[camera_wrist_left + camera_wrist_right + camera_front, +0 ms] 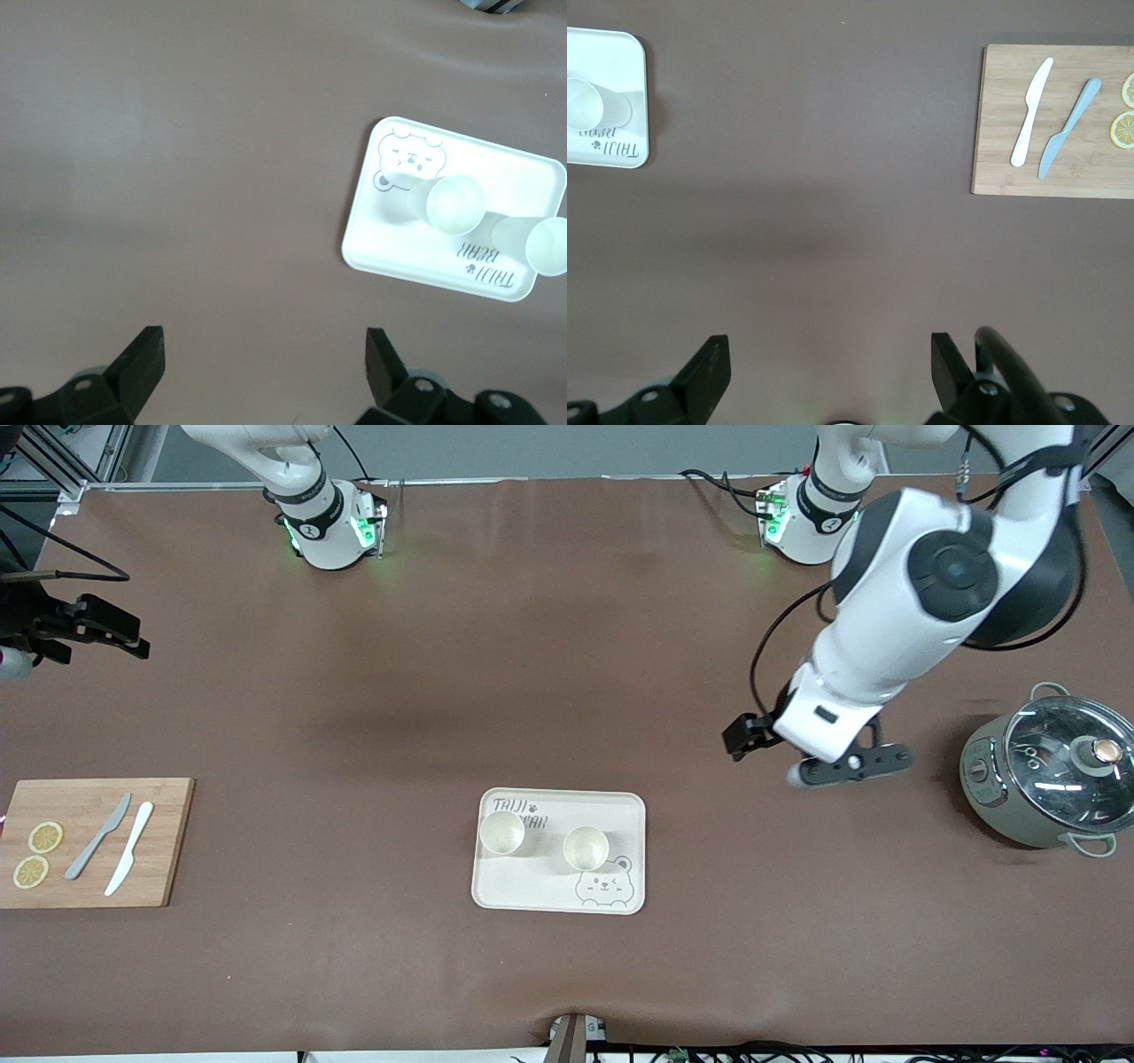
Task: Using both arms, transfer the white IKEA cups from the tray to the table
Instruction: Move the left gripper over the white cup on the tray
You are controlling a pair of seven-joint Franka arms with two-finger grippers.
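brown table [567, 646]. board [93, 841] with two knives [115, 846] and lemon slices [37, 855] lies at the right arm's end. both cups [502, 833] stand upright on the tray [620, 815], side by side, apart. right gripper [824, 372] spread, empty, over bare table. left gripper [261, 367] spread, empty, between tray and pot [1045, 779].

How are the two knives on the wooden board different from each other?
The grey knife is metallic grey; the white knife is plain white. The grey knife lies beside the lemon slices; the white knife lies farther from them, toward the tray. Both lie flat on the cutting board, slanted alike.
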